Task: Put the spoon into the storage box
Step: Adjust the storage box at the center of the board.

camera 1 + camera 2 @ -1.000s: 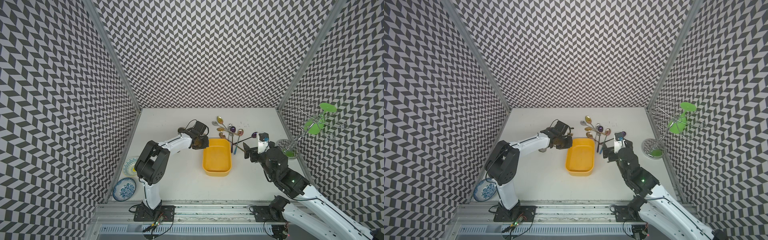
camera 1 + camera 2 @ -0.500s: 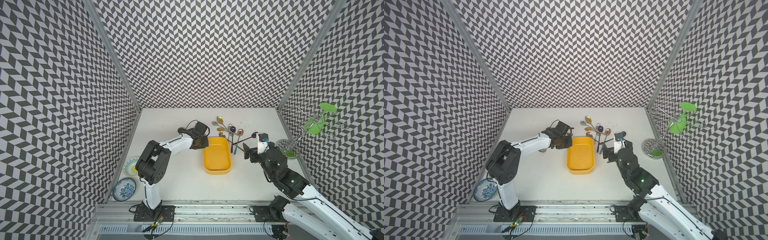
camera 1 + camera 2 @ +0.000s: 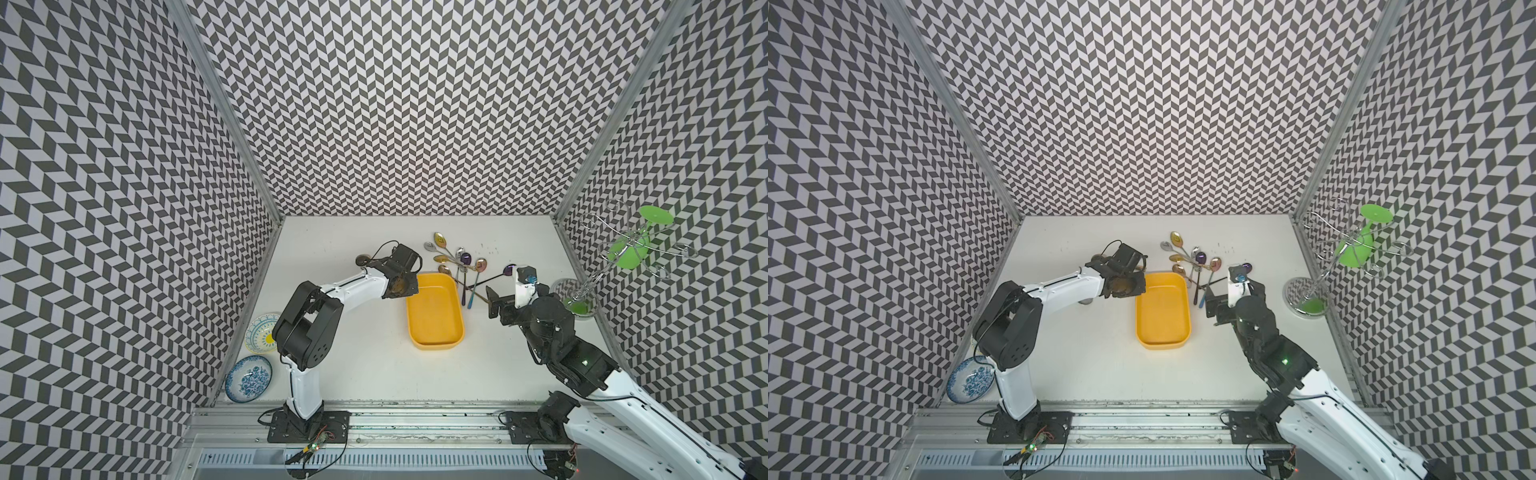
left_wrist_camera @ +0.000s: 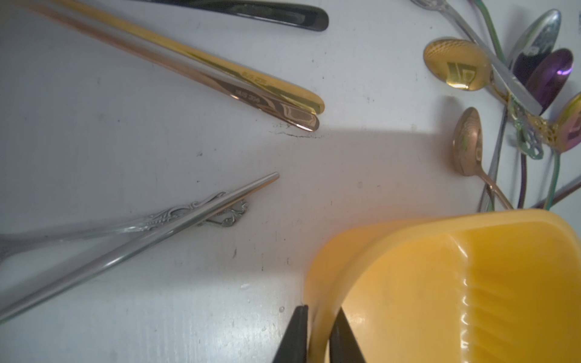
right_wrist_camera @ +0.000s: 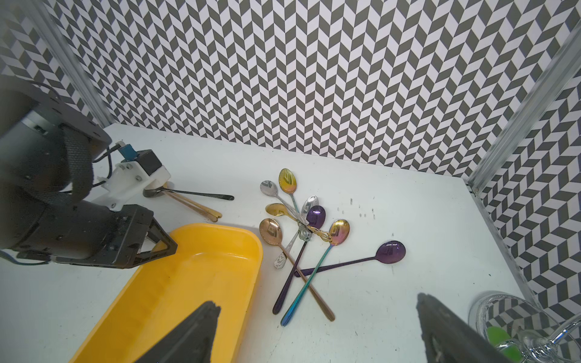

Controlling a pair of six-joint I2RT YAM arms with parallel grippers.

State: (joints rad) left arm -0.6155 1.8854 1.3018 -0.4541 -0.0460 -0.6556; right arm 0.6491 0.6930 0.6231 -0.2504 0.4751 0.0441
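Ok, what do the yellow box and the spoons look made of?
The box looks like moulded plastic: opaque, semi-gloss yellow, rounded corners, soft highlights. The spoons look like polished metal, some tinted gold, purple or rainbow, with mirror-sharp reflections.

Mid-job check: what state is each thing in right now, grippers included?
storage box: upright, empty
left gripper: jaws astride the box rim, grip unclear
right gripper: open, empty
spoons: loose on table, crossed, none boxed
green glass: hanging upside down
blue bowl: upright, empty
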